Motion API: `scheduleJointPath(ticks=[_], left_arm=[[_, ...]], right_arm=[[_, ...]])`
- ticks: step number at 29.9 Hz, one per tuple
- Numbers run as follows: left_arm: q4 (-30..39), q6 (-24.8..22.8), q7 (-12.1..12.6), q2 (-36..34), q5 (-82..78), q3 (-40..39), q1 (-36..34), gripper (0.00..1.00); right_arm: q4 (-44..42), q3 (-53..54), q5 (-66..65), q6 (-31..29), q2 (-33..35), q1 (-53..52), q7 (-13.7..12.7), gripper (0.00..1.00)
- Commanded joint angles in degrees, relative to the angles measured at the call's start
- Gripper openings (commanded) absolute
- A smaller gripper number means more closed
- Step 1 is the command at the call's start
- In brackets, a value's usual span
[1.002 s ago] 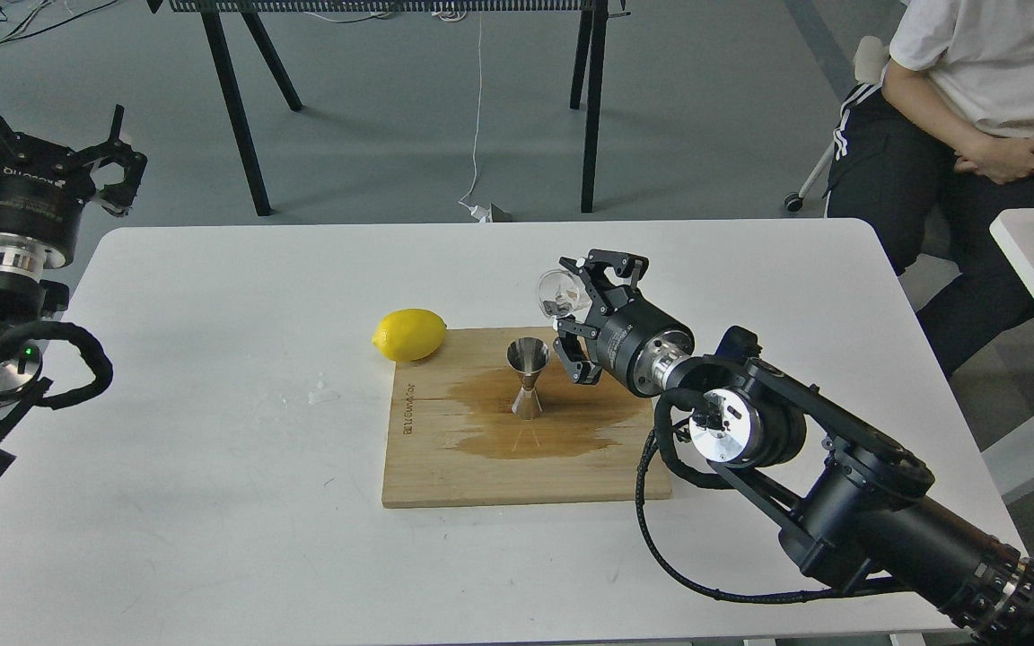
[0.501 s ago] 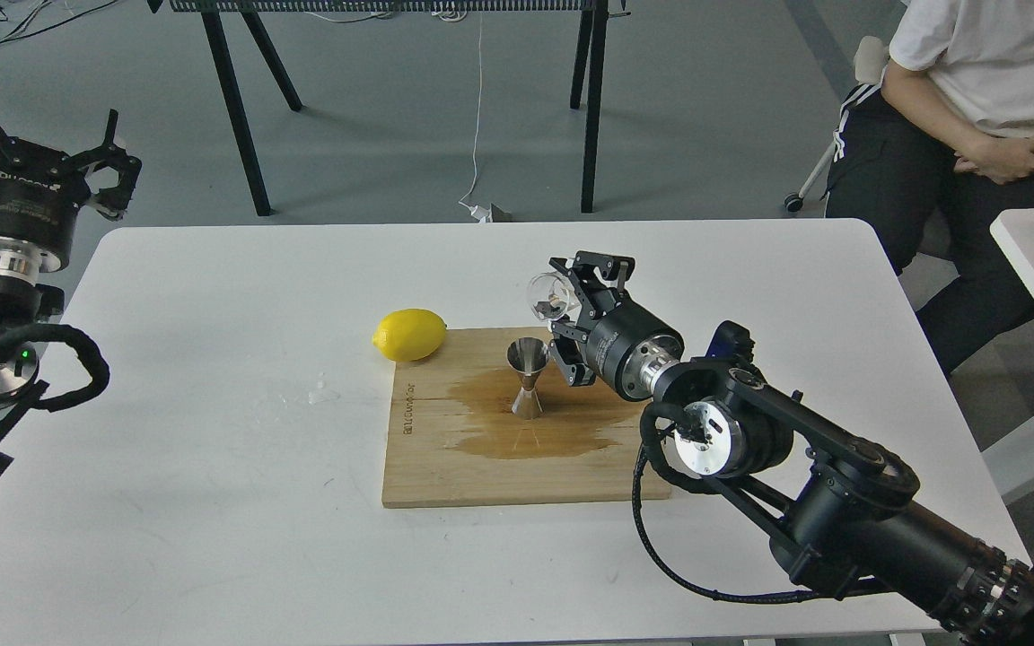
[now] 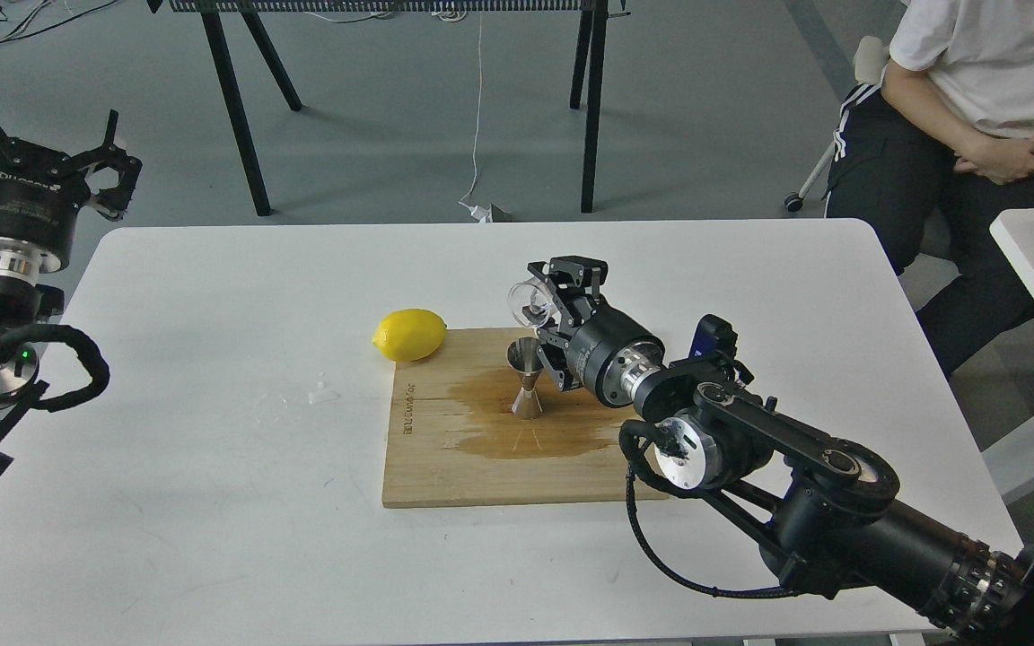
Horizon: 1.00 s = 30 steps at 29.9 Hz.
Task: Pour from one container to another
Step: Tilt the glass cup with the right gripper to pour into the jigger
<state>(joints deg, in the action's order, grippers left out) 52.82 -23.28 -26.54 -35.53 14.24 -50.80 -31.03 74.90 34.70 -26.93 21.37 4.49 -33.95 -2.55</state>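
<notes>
The steel jigger [image 3: 527, 379] stands upright on the wooden board [image 3: 445, 458], in the middle of a brown wet stain. My right gripper [image 3: 546, 309] is shut on the tiny clear cup [image 3: 526, 301], holding it tilted on its side with its mouth facing left, just above and slightly behind the jigger's rim. My left gripper [image 3: 37, 144] hangs open at the far left, off the table's edge and away from everything.
A yellow lemon [image 3: 409, 335] lies at the board's back left corner. A small clear droplet spot [image 3: 323, 393] marks the white table [image 3: 212, 502] left of the board. A seated person [image 3: 975, 117] is at the back right.
My right gripper has carried the clear cup leftward, from right of the jigger to above its rim. The left arm has barely shifted.
</notes>
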Motion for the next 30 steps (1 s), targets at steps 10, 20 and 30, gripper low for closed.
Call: scheduleJointPath(ticks=[10,20,30], left_arm=[[0.0,-0.1,-0.1,-0.1,0.0,-0.1,0.0,1.00],[-0.3,-0.2,-0.1,-0.1,0.0,-0.1,0.0,1.00],[-0.3,0.0,-0.1,0.0,0.0,-0.1,0.0,1.00]], right_arm=[[0.0,-1.7,-3.9,0.1,0.5,-0.5,-0.2,0.22],[-0.2,-5.2,-6.9,1.0,0.8,-1.0,-0.3,0.22],[-0.3,-6.2,-8.2,2.2,1.2,-1.4,-0.3,0.22]])
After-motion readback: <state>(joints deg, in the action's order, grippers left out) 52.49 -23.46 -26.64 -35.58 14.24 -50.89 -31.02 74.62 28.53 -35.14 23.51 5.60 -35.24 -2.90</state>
